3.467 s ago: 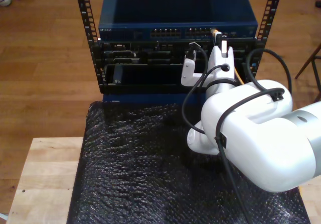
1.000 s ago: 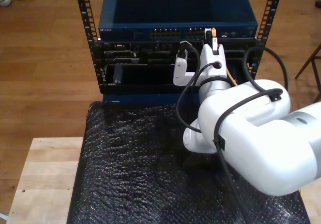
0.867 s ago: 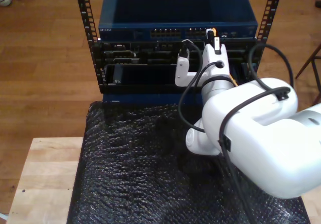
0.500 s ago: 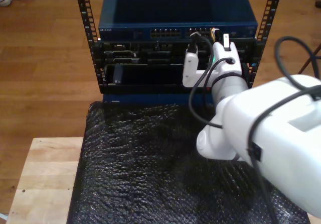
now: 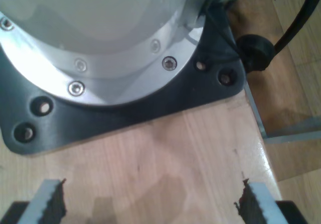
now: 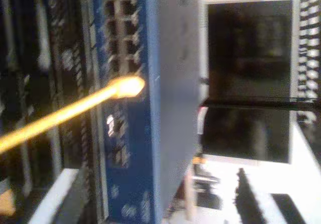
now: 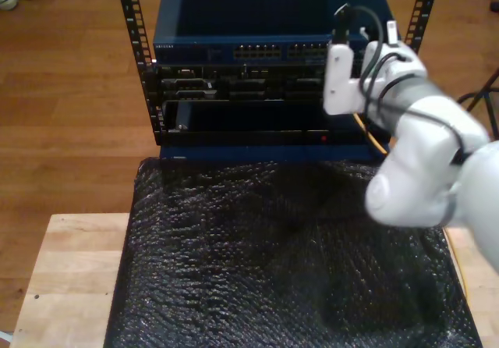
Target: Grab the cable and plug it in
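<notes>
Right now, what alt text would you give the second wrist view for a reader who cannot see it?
A blurred yellow-orange cable runs to the port side of a blue network switch, its bright tip at a row of ports. Dark rack gear lies beyond; the blur hides whether the plug is seated.

- The cable (image 6: 65,111) is smeared into a glowing yellow-orange streak in my second wrist view; its plug is too blurred to make out, and whether its tip sits in a port of the blue switch (image 6: 168,83) cannot be told.
- In the exterior view the white arm (image 7: 421,153) at the right ends in my second gripper's jaws, which are open.
- The cable runs off the edge of my second wrist view.
- My first gripper (image 5: 150,204) is cut off by the picture's edge, with only two toothed pads (image 5: 50,199) visible.
- The exterior view's right edge cuts off the arm.
</notes>
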Controlling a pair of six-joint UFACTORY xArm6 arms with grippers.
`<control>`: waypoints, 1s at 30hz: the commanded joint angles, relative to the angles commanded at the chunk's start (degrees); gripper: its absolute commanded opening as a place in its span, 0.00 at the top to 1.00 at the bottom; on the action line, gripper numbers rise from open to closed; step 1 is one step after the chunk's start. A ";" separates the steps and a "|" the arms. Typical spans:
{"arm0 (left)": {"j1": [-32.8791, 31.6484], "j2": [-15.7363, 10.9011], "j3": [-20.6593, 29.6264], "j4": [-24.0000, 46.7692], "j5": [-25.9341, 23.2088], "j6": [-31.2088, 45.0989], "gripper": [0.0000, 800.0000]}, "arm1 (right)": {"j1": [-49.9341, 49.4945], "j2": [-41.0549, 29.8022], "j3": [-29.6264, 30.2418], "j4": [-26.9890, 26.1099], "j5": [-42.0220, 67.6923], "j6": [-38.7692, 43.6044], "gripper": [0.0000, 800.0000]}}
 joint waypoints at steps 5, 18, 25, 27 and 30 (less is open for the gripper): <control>0.00 0.00 -0.09 0.00 0.00 0.00 0.00 | -7.30 -3.78 -0.62 -4.31 8.70 -1.76 0.04; 0.00 0.00 0.00 0.00 0.00 0.00 0.00 | -27.69 -16.62 -0.44 -5.10 36.22 -15.03 0.02; 0.00 0.00 0.00 0.00 0.00 0.00 0.00 | -39.56 -23.47 0.44 -5.19 58.99 -21.01 0.00; 0.00 0.00 -0.09 0.00 0.00 0.00 0.00 | -43.16 -25.67 1.76 -5.19 64.53 -23.65 0.00; 0.00 0.00 0.00 0.00 0.00 0.00 0.00 | -48.00 -29.27 5.01 -5.27 69.36 -28.75 0.00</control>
